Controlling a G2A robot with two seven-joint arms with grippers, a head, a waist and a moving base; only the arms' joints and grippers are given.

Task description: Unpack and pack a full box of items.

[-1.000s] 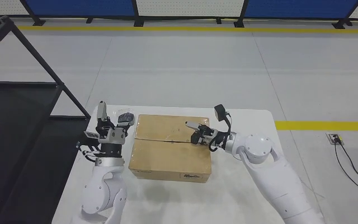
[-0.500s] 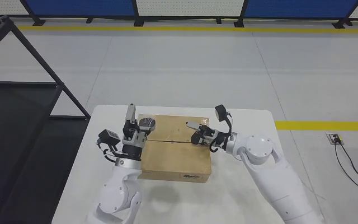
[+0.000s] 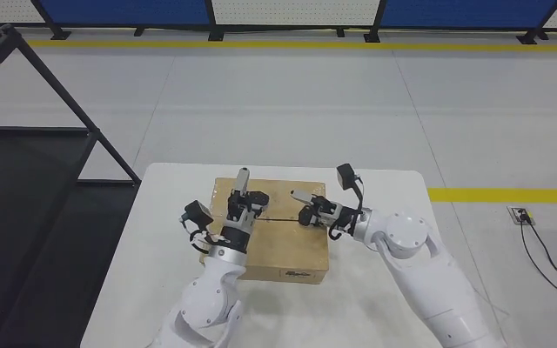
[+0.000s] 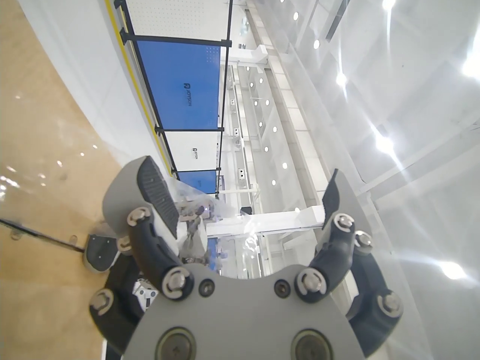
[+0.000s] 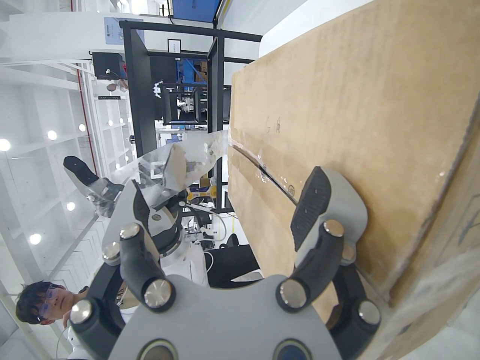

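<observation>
A closed brown cardboard box [image 3: 278,252] lies on the white table [image 3: 374,287], its top flaps meeting in a taped seam [image 5: 258,162]. My left gripper [image 3: 248,193] hovers open over the box's left end, nothing held between its fingers [image 4: 157,189]. A crumpled strip of clear tape [image 5: 195,159] stands up from the seam's end beside it. My right gripper [image 3: 302,207] is open above the seam on the right half, one finger [image 5: 311,204] close to the cardboard [image 5: 337,114]. The box's contents are hidden.
A black metal frame [image 3: 52,174] stands off the table's left side. Bare table surface lies in front of the box and to its right. Blue panels [image 3: 122,10] line the far floor edge.
My left arm has swung rightward from beside the box's left edge to above its top. The right gripper has stayed over the seam, almost still.
</observation>
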